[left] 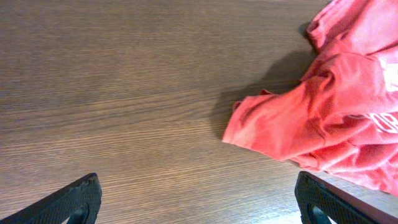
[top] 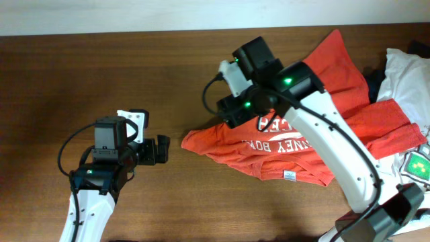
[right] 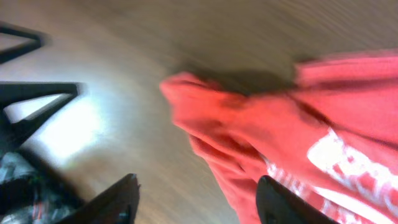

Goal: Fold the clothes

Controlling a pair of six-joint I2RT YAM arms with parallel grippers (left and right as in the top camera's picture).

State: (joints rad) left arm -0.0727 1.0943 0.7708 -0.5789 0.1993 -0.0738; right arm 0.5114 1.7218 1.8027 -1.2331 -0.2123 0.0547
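The orange-red T-shirt (top: 322,121) with white lettering lies crumpled on the right half of the wooden table. Its left corner shows in the left wrist view (left: 323,118) and, blurred, in the right wrist view (right: 273,137). My left gripper (top: 160,150) is open and empty, well above bare wood just left of that corner; its fingertips (left: 199,202) frame empty table. My right gripper (right: 196,199) is open and empty above the shirt's left end, one finger over wood and one over fabric; in the overhead view it hovers over the shirt (top: 232,111).
A white shirt with a green patch (top: 413,161) and a dark navy garment (top: 376,81) lie at the right edge, partly under the orange-red shirt. The wooden table (top: 101,74) extends left.
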